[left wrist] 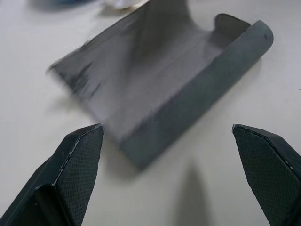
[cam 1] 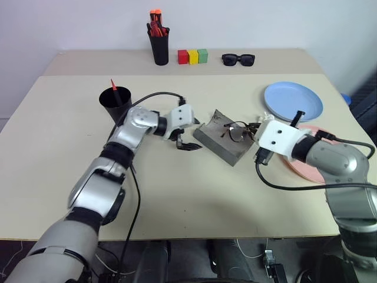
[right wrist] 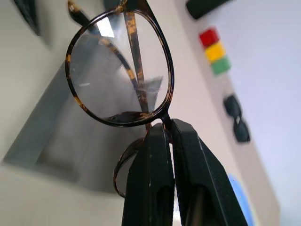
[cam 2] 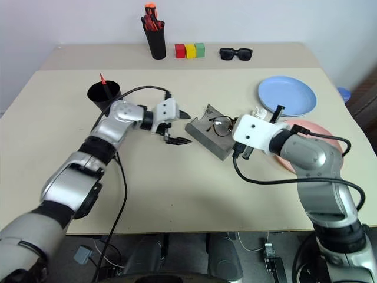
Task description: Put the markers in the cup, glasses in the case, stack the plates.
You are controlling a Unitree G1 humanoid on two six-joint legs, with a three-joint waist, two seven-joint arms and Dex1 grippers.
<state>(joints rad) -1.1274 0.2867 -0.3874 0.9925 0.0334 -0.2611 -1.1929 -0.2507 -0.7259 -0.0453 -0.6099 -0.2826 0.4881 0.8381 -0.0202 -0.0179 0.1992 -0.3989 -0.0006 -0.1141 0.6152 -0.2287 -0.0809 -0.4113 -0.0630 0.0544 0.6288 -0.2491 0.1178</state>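
The grey case (cam 1: 227, 143) lies open at the table's middle. My right gripper (right wrist: 164, 129) is shut on the bridge of the glasses (right wrist: 120, 70) and holds them just above the case's right half. My left gripper (cam 2: 186, 127) is open beside the case's left end, apart from it, with nothing between its fingers (left wrist: 77, 160). The black cup (cam 1: 115, 103) stands at the left with a red-tipped marker (cam 1: 113, 86) upright in it. The light blue plate (cam 1: 293, 100) sits at the right. In front of it lies the pink plate (cam 1: 309, 158), partly hidden by my right arm.
At the back of the table stand a narrow black holder of orange-red pens (cam 1: 159, 44), three coloured blocks (cam 1: 192, 56) and black sunglasses (cam 1: 238, 59). A small white object (cam 1: 263, 118) lies by the blue plate's near edge. Cables loop off both wrists.
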